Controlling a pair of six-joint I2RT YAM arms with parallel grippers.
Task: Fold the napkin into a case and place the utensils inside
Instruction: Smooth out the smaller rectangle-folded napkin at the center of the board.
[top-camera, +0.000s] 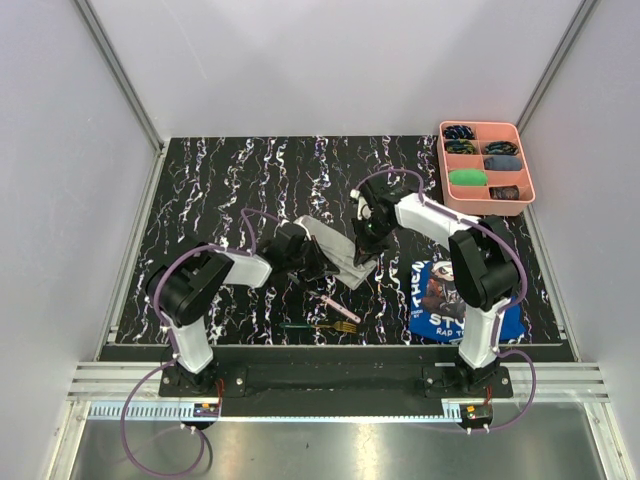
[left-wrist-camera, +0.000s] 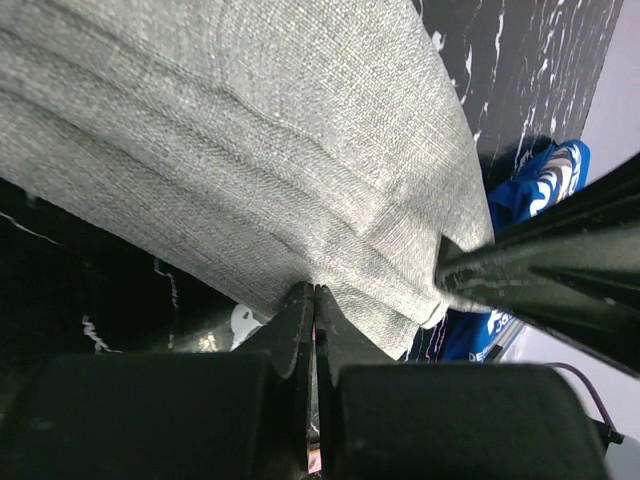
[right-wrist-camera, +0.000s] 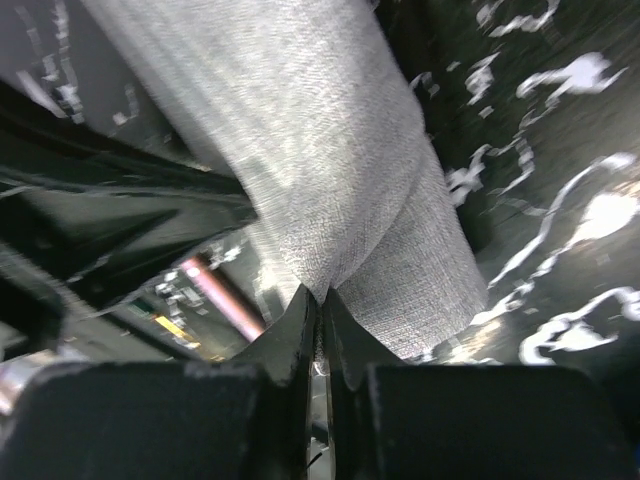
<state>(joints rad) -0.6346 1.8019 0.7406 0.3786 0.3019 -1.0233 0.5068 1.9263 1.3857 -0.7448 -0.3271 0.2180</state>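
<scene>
Grey napkin (top-camera: 335, 252) folded into narrow layered strip, creased, mid worktop (top-camera: 220, 190); left fingers (left-wrist-camera: 314, 292) closed on its edge, right fingers (right-wrist-camera: 320, 295) closed on fold.

We reach both arms inward from their bases with elbows raised, so the wrists come together near the middle. Our left gripper (top-camera: 318, 266) points to the right, its fingers pressed flat together with an edge of the napkin (left-wrist-camera: 250, 150) pinched at the tips. Our right gripper (top-camera: 366, 243) angles down and back toward the left one, its fingers likewise closed on the napkin. The two grippers sit just beside each other.
</scene>
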